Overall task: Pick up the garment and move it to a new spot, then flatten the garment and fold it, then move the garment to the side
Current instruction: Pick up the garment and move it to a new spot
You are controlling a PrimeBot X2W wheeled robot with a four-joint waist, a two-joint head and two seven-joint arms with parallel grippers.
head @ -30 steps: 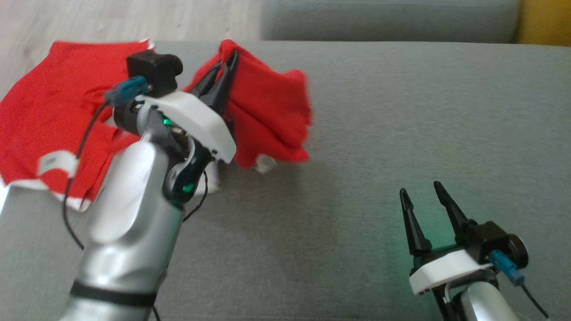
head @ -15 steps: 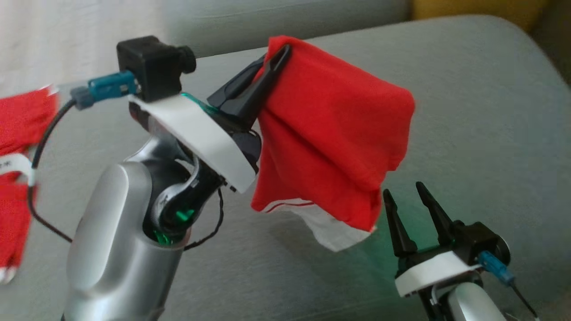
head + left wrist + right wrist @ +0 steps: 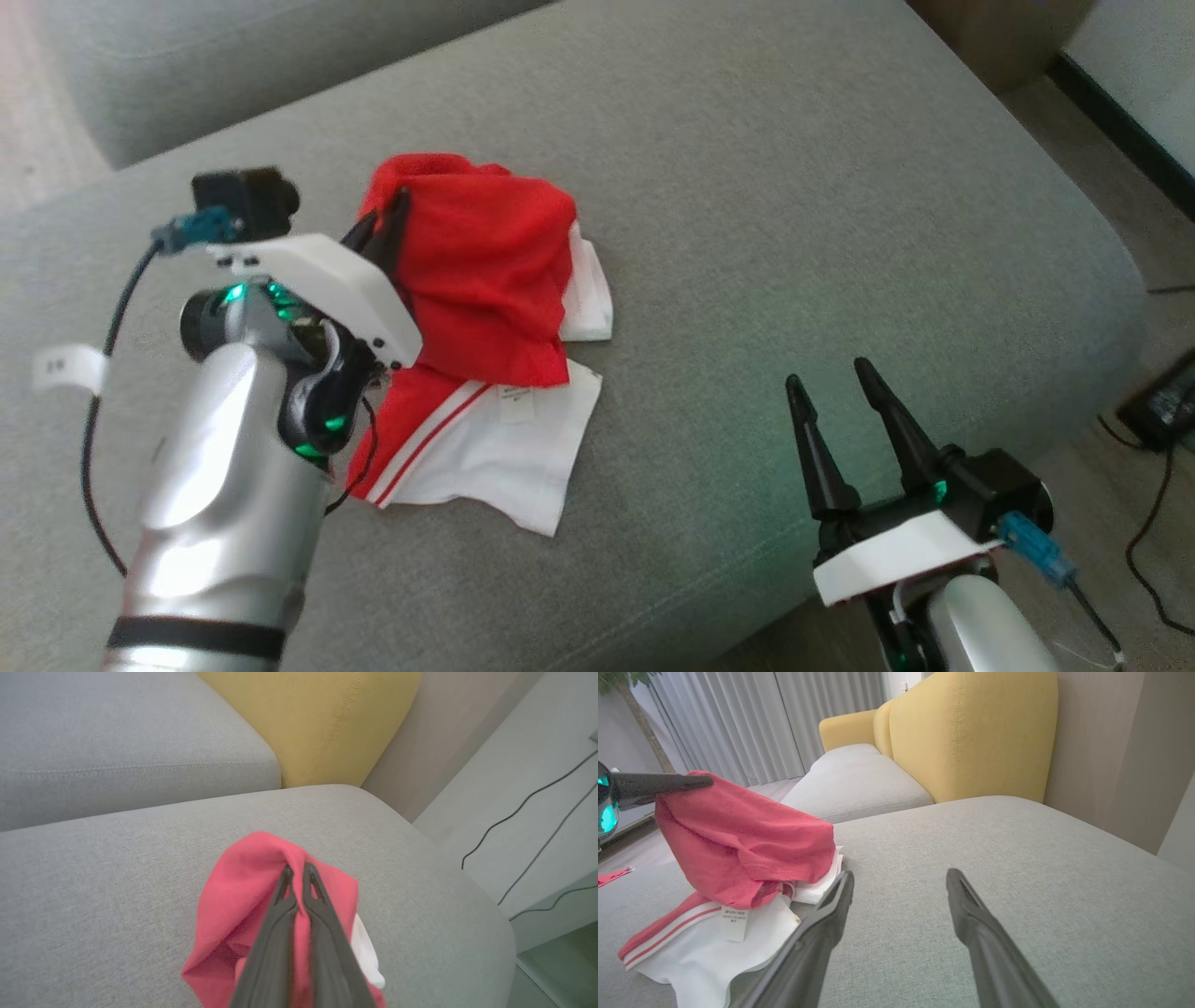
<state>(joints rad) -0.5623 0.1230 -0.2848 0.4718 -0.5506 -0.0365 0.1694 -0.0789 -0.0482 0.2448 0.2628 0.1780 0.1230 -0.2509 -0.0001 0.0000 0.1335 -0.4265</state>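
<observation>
Now left gripper clamped on garment peak — hem rests on cushion. Right gripper spread — free for flattening

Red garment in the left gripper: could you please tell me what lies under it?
Under the red garment, pinched by the left gripper, white fabric with red stripes and a label lies on the grey cushion. The red folds hide the rest.

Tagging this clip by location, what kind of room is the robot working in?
Likely a home living room: a grey sofa seat bearing a red garment, a yellow upholstered backrest, and long curtains beyond.
</observation>
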